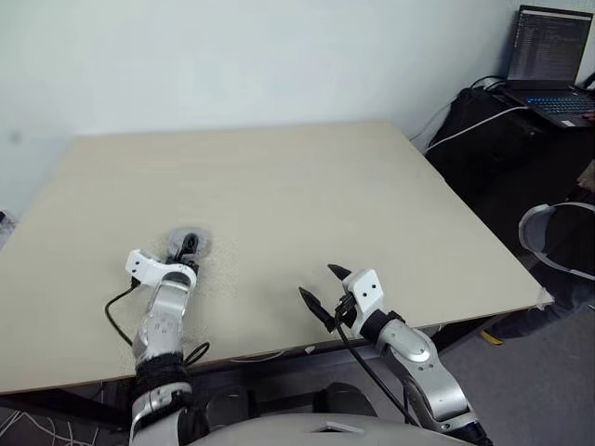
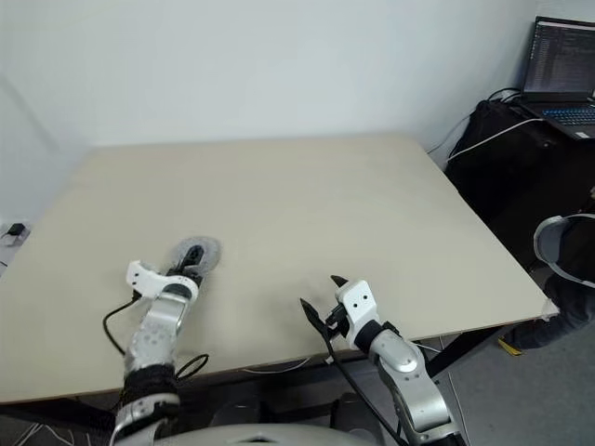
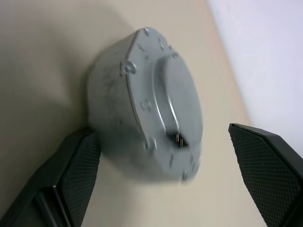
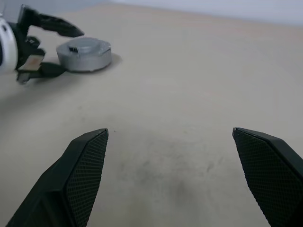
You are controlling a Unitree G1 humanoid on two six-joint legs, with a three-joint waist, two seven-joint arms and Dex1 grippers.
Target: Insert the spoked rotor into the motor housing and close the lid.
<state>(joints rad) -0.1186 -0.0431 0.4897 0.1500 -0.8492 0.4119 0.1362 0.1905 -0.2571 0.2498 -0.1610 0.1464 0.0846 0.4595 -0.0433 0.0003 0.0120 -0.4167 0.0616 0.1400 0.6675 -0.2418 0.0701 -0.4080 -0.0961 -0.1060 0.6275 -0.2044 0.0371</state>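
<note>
The motor assembly sat on the tabletop, a round grey unit with the lid already seated on top; the rotor could not be seen and was presumably shut inside. The left gripper stood wide, one finger on each side of the unit and neither pad clearly touching it. In the left wrist view the left finger lay just beside the unit's wall while the other stood well apart. The right gripper was also wide and empty, hovering over bare tabletop near the front edge, well apart from the assembly.

Judging by this, the task was at or near its end, and the step in hand was the release. To do it well, the left gripper should have backed straight out along its own line, with the fingers kept spread so that neither pad dragged the unit or tipped the lid. A sideways swing risked the near finger catching the wall and sliding the assembly. The right gripper needed only to stay clear.
</note>
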